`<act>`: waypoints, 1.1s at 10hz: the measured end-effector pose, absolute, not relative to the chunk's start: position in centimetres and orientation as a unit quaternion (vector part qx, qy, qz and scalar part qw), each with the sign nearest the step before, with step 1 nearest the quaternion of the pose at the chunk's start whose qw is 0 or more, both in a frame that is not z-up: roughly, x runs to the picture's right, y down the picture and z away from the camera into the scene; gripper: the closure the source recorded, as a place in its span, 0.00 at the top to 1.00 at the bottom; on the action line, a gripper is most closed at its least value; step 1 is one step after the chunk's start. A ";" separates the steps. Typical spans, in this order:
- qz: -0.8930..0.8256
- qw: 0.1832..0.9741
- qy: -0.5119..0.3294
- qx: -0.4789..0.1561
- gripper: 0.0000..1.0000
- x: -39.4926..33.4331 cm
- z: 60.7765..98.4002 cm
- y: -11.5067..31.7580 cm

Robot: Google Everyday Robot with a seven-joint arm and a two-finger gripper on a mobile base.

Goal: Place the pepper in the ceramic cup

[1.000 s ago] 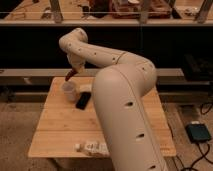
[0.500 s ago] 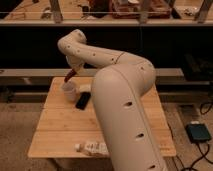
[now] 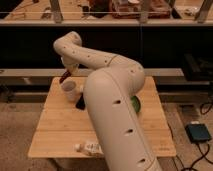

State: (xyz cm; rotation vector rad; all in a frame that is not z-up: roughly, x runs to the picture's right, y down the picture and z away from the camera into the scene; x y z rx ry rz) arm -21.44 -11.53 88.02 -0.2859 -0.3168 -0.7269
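Observation:
The white ceramic cup (image 3: pixel 70 91) stands upright at the back left of the wooden table (image 3: pixel 60 125). My gripper (image 3: pixel 68 74) hangs just above the cup's rim, at the end of the big white arm that crosses the middle of the view. It is shut on the dark-red pepper (image 3: pixel 64 78), which points down and to the left over the cup's left edge. The pepper's lower tip is close to the rim; I cannot tell if it touches.
A black phone (image 3: pixel 80 103) lies just right of the cup, partly behind the arm. A green bowl (image 3: pixel 135 104) shows at the arm's right side. A white-capped tube (image 3: pixel 89 147) lies near the front edge. Dark shelving stands behind the table.

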 end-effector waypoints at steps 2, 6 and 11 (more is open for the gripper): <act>-0.358 0.910 -0.161 -0.134 0.09 -21.9 88.5 -11.3; -0.369 0.905 -0.170 -0.127 0.35 -23.9 88.5 -11.1; -0.363 0.908 -0.173 -0.122 0.61 -23.5 88.8 -9.8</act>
